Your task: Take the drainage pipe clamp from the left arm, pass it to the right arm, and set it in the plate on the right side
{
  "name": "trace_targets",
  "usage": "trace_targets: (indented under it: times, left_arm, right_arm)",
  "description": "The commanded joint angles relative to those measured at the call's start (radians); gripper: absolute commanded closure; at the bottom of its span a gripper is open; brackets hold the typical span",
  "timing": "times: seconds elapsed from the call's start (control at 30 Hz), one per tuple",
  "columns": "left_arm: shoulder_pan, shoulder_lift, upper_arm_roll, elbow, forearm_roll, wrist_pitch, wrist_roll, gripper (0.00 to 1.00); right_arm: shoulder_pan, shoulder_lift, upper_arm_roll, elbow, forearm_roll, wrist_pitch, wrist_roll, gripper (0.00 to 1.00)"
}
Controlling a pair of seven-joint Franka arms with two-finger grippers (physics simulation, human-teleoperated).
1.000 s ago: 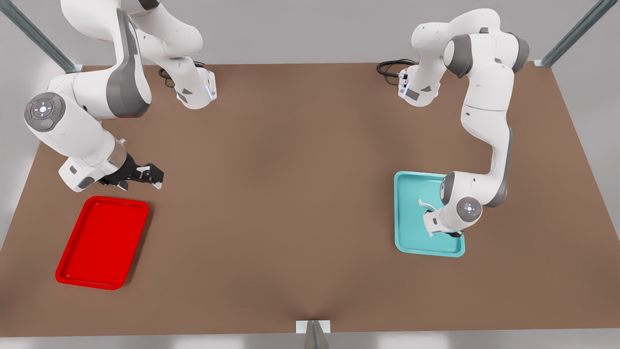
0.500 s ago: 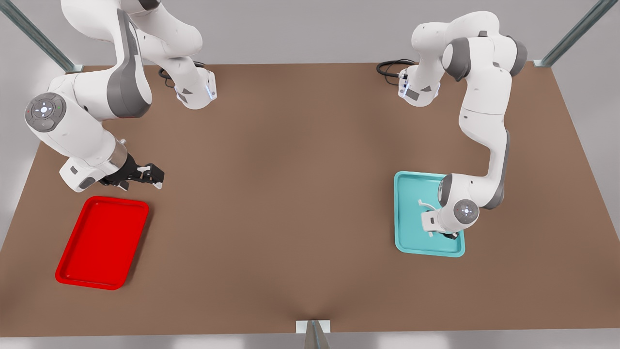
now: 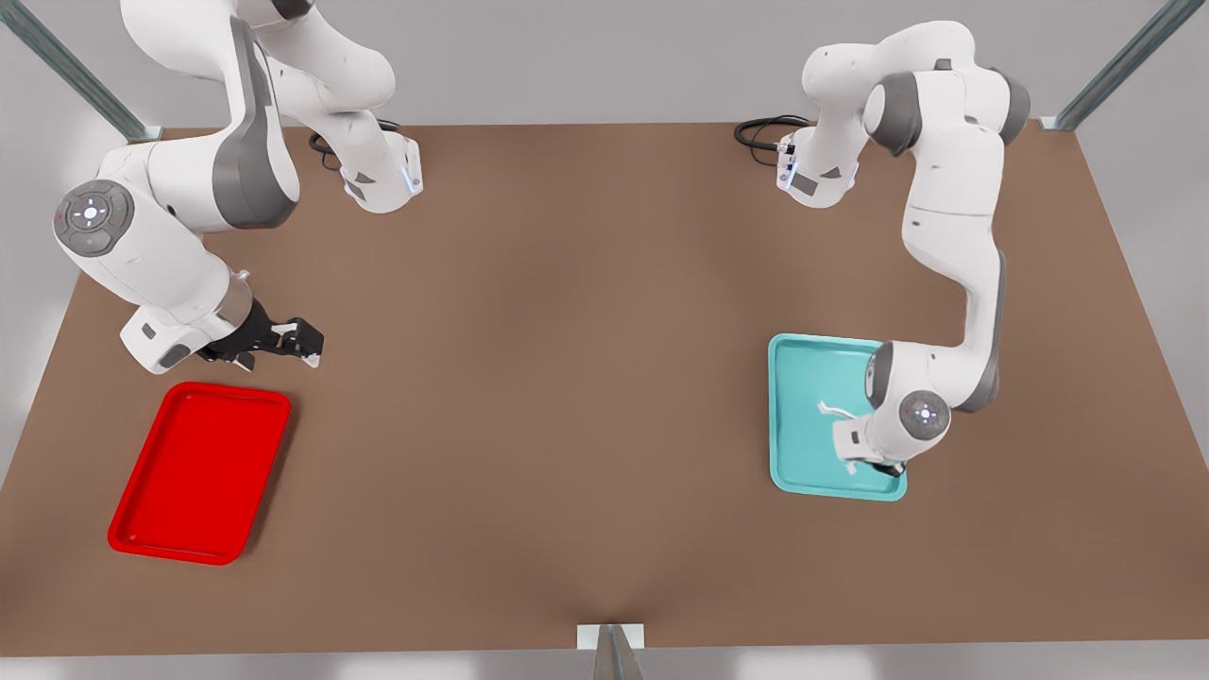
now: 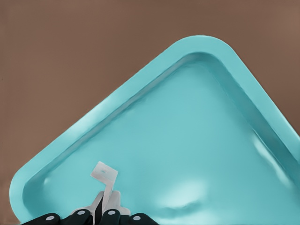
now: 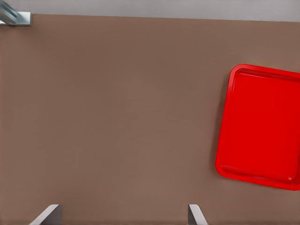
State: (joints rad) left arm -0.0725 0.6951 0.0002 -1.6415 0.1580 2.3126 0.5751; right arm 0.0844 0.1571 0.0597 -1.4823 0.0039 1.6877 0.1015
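Over on the front view's right, the drainage pipe clamp [image 3: 835,410] sits inside the teal tray [image 3: 803,368], its white strap curving up with one flared tab poking out past the wrist of the arm above it. That arm is the left arm [image 3: 949,227], bent down steeply over the tray, and the left wrist view looks straight down onto teal. There the clamp [image 4: 105,176] stands up between the black fingertips [image 4: 79,216], and the left gripper [image 4: 97,217] looks pinched onto the strap's lower part, the fingers drawn close with the white plastic between them. In the front view that gripper [image 3: 883,466] is mostly tucked under the wrist, near the tray's near edge.

Across the brown table [image 3: 567,378], well apart from all this, the right arm [image 3: 170,236] waits on the front view's left. Its right gripper [image 3: 300,342] hangs above bare tabletop, just beyond the far end of the red plate [image 3: 198,472], not touching it. Its fingers are spread: the right wrist view catches the two fingertips [image 5: 47,214] wide apart with plain table between them, and the plate [image 5: 260,126] off to one side.
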Motion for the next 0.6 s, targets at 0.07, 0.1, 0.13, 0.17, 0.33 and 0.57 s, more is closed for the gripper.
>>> trace_targets:
  times: [0.07, 0.1, 0.13, 0.17, 0.33, 0.57]
  left_arm:
    - [-0.007, -0.023, -0.005, 0.101, -0.018, -0.222, -0.247, 0.79]
    - [-0.009, -0.043, -0.008, 0.117, -0.087, -0.259, -0.314, 0.79]
    - [-0.009, -0.06, -0.009, 0.12, -0.159, -0.274, -0.452, 0.79]
    - [-0.038, -0.069, -0.009, 0.124, -0.181, -0.297, -0.592, 0.79]
    - [-0.225, -0.065, -0.009, 0.201, -0.339, -0.355, -1.331, 0.79]
    - [-0.386, -0.04, -0.048, 0.25, -0.397, -0.289, -1.845, 0.79]
  right_arm:
    - [0.0, -0.002, 0.0, 0.0, 0.001, 0.0, 0.0, 0.0]
    - [-0.002, -0.002, 0.0, 0.0, 0.001, 0.0, 0.0, 0.0]
    - [0.0, -0.002, 0.0, 0.0, 0.001, 0.0, 0.0, 0.0]
    - [0.0, -0.002, 0.0, 0.0, 0.001, 0.0, 0.0, 0.0]
    - [0.0, -0.002, 0.0, 0.0, 0.001, 0.0, 0.0, 0.0]
    - [-0.002, -0.001, 0.0, 0.0, 0.001, 0.0, 0.0, 0.0]
